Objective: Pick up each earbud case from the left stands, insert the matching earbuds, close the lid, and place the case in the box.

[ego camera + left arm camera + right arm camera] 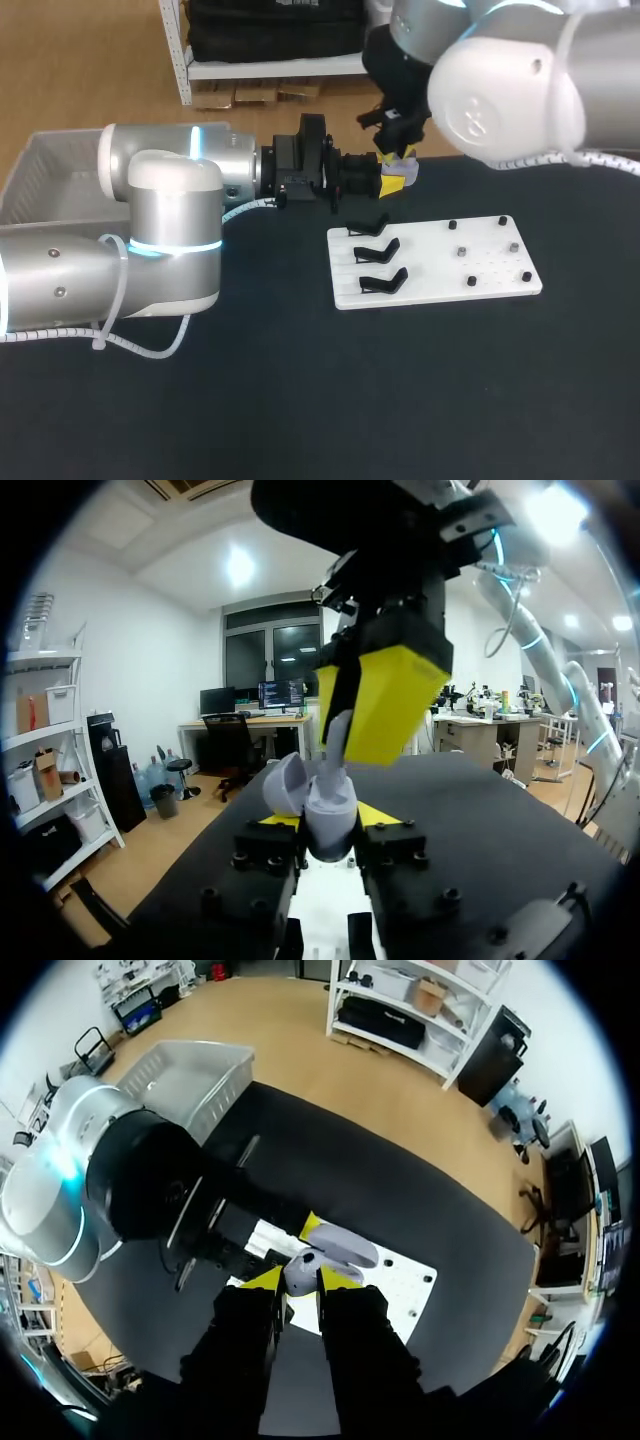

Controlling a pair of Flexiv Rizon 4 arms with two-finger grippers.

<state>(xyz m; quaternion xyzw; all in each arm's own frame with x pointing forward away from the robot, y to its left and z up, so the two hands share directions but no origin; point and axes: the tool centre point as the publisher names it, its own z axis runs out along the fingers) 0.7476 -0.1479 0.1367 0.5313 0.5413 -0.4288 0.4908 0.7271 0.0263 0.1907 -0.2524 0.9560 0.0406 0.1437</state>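
Note:
My left gripper (392,183) reaches in sideways above the table's far edge, shut on a pale lavender earbud case (326,815) whose lid (284,780) stands open. My right gripper (400,155) comes down from above, right over the open case. Its yellow fingers (390,700) pinch a pale earbud (339,736) that dips into the case. In the right wrist view the case (303,1268) and its open lid (346,1249) sit just beyond my right gripper (302,1280). The left arm's wrist (150,1190) is beside them.
A white board (435,262) lies mid-table with three bare black stands (380,250) on its left half and several small pegs (470,252) on its right half. A grey box (45,170) stands at the far left, behind my left arm.

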